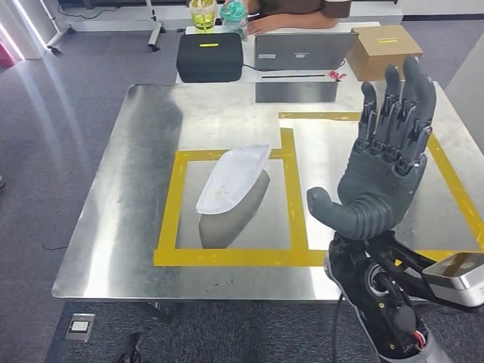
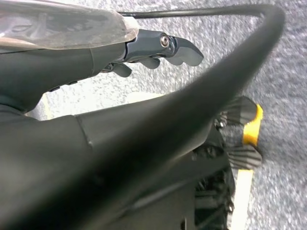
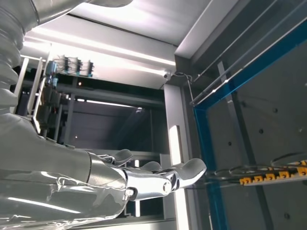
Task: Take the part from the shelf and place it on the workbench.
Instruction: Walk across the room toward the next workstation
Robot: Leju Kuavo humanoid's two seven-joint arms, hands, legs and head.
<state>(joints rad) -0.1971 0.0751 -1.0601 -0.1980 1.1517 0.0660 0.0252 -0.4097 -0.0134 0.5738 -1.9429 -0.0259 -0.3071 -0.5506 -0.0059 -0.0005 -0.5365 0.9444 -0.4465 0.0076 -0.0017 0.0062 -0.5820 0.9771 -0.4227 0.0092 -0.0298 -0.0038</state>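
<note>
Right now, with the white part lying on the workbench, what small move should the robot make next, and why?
Probably lower the right hand and draw it back from the workbench. The white part already lies inside the left yellow-taped square, apart from the hand. That hand is raised, fingers spread, holding nothing, so the placing looks done.

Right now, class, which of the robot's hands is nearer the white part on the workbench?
Right. The right hand is raised beside the white part, open. The left hand hangs over the floor.
</note>
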